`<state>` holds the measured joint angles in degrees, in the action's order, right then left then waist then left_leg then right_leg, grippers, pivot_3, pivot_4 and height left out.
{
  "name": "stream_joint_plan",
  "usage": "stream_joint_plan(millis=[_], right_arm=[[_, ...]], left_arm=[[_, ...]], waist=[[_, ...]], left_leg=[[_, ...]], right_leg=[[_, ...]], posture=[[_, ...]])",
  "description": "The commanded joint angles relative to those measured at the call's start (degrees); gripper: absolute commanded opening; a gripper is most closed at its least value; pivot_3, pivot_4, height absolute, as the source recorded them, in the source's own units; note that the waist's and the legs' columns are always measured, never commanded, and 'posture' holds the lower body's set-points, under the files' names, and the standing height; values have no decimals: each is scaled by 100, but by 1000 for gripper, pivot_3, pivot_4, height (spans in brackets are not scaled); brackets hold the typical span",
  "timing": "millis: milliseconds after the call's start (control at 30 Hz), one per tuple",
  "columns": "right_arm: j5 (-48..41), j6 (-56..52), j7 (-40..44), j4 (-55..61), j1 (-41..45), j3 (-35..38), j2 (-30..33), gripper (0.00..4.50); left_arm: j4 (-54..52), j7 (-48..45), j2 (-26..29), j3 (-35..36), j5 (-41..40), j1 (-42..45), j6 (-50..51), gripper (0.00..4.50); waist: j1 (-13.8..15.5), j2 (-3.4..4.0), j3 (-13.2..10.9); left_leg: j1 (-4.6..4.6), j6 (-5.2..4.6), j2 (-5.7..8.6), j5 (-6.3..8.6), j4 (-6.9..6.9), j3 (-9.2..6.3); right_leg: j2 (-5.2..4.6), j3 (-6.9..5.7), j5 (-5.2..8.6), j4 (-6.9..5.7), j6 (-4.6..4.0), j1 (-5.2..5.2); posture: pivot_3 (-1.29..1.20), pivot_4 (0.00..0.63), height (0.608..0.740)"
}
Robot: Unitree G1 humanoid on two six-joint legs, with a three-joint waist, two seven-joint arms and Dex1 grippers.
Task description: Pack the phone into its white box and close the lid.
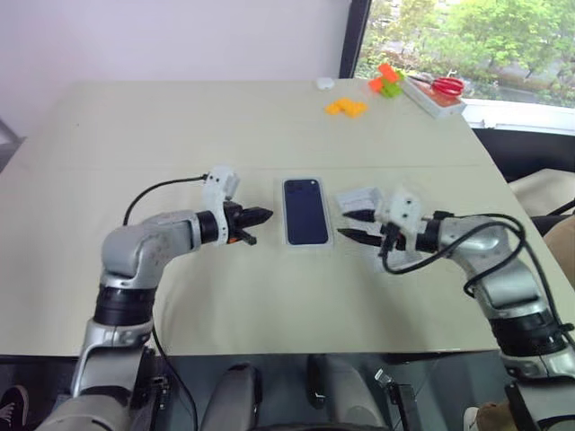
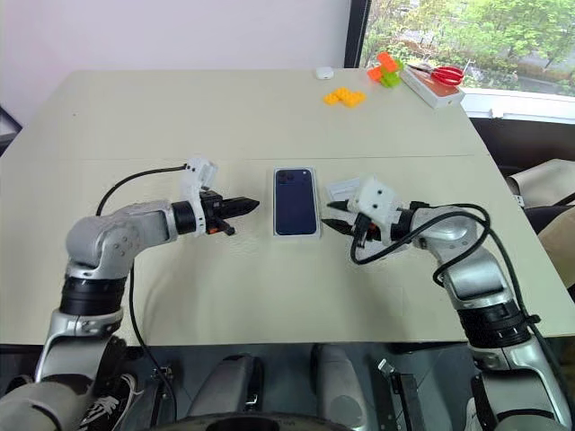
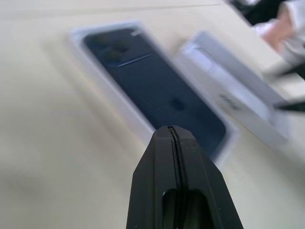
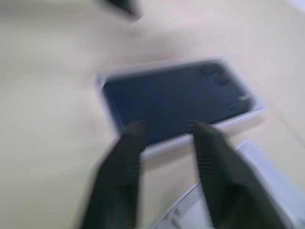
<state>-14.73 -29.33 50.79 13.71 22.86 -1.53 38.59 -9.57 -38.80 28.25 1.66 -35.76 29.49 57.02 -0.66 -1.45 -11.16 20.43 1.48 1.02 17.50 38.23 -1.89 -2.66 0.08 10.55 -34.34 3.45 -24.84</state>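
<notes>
The left hand (image 1: pixel 260 216) is hovering over the table (image 1: pixel 135 135), just left of the centre, with its two black fingers pressed fully together and holding nothing; its tip is pointing toward the white box (image 1: pixel 306 212) without touching it. The white box is lying flat on the table between the two hands, long side running away from the robot. The phone (image 2: pixel 296 201) is sitting inside it, dark blue back facing up and the camera cluster at the far left corner, a thin white rim showing all around. Just right of the box, a white, open-topped cardboard piece (image 1: pixel 358 199) is resting on the table; it looks like the lid, since dark print shows on its side. The right hand (image 1: pixel 356 226) is hanging over that piece's near edge, its fingers standing apart with a clear gap and gripping nothing, aimed at the box. At the far right of the table, orange blocks (image 1: pixel 346 107), an orange and green toy (image 1: pixel 387 81) and red-handled scissors (image 1: pixel 442 84) on a white case are lying well apart from the box.
</notes>
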Motion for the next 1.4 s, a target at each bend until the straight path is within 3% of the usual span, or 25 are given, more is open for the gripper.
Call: stream_joint_plan(millis=[33, 133, 233, 300, 367, 400, 567, 733, 1033, 1133, 1233, 1400], right_arm=[[-54, -1022, -707, 504, 106, 255, -56, 2220], [441, -1195, -952, 740, -89, -89, 243, 2259], [430, -1802, -1397, 936, -240, -167, -18, 2259], [316, -2156, -1609, 1042, -292, -136, -264, 2259], [312, -2323, -1761, 1051, -262, -108, -399, 2259], [321, -2450, -1898, 1010, -186, -62, -515, 2259], [105, -2937, -2159, 1038, 1, 127, -870, 2259], [316, -2897, -2254, 951, 22, -213, -686, 2259], [246, -3001, -2558, 746, -94, -208, -1012, 2259], [266, -3008, -2680, 692, -137, -224, -1148, 1417], [298, -2982, -2755, 666, -178, -285, -1223, 68], [394, -2868, -2841, 668, -213, -335, -1218, 68]], left_arm=[[-121, -588, 381, 270, -161, -46, -352, 0], [49, -864, 649, 425, -280, -11, -351, 803], [-76, -1401, 961, 499, -253, -199, -802, 2197], [-339, -1774, 1127, 464, 77, -477, -1698, 3195], [-399, -1955, 1206, 529, -105, -565, -1707, 4197], [-402, -2029, 1273, 563, -162, -604, -1691, 4402], [-334, -2192, 1443, 598, -217, -673, -1745, 4402], [-326, -2294, 1466, 681, -284, -693, -1870, 4402], [-429, -2153, 1377, 604, -309, -691, -1876, 4402], [-432, -2084, 1339, 602, -297, -671, -1880, 4500], [-432, -2033, 1326, 624, -326, -663, -1852, 4500], [-427, -1956, 1302, 638, -343, -650, -1848, 4500]], waist=[[6, 0, 0], [24, 0, 0], [-2, -1, 0], [-30, -1, 0], [-16, 2, -1], [-5, 2, -1], [7, 1, -1], [-10, 1, -1], [-15, 1, -1], [-15, 1, -1], [-15, 1, -1], [-19, 1, -1]], left_leg=[[-1, 0, 1, 0, 1, 1], [3, -2, 7, -1, 6, 3], [5, -8, 9, 2, 6, 6], [5, -18, 6, 8, 3, 8], [8, -20, 2, 10, -3, 16], [15, -20, 3, 10, -3, 16], [29, -21, 5, 10, 3, 16], [31, -22, 7, 10, 3, 15], [33, -24, 5, 11, 2, 16], [33, -24, 5, 11, 2, 15], [33, -24, 5, 11, 2, 16], [33, -24, 5, 11, 2, 15]], right_leg=[[0, 0, 8, -1, -15, 0], [-2, -1, 13, 0, -22, 2], [-1, -1, 12, 6, -14, 4], [-1, 0, 9, 4, 7, 1], [-1, 9, 7, 1, 10, -11], [-1, 9, 7, 1, 10, -17], [-2, 9, 7, 2, 10, -27], [0, 8, 7, 2, 11, -26], [3, 8, 7, 0, 13, -32], [4, 8, 7, -1, 13, -31], [3, 8, 7, -1, 13, -32], [4, 8, 7, -2, 14, -32]], posture=[[0, 150, 740], [0, 150, 740], [0, 150, 740], [0, 150, 740], [0, 150, 740], [0, 150, 740], [0, 150, 740], [0, 150, 740], [0, 150, 740], [0, 150, 740], [0, 150, 740], [0, 150, 740]])
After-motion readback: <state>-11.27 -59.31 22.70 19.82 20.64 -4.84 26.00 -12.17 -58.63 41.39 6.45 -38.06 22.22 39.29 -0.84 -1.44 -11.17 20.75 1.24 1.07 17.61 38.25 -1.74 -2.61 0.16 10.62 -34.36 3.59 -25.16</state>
